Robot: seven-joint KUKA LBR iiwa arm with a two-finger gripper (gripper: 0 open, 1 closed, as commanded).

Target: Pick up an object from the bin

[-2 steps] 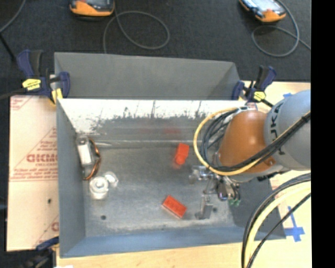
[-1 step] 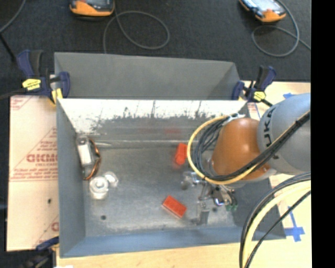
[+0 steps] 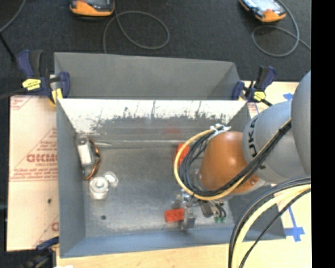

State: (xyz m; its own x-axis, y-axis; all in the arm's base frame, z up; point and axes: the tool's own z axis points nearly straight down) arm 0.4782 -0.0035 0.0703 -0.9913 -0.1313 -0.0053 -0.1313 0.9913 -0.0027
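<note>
A small white boxy part [image 3: 84, 153], looped by an orange wire, is seen at nine o'clock of the view. Just beside it, at its five o'clock, a white round plastic piece [image 3: 102, 185] is laid. At eleven o'clock an orange-and-black device [image 3: 91, 6] is cut by the top edge, and a second device [image 3: 264, 9] at one o'clock. Thin cable loops [image 3: 137, 26] are spread beneath them.

My arm [image 3: 282, 136] fills the right of the frame, grey and angled down toward the lower centre. My orange wrist cover [image 3: 222, 162] sits centre right, looped by yellow and black cables [image 3: 180, 167]. My gripper [image 3: 187, 213] points down at lower centre.
</note>
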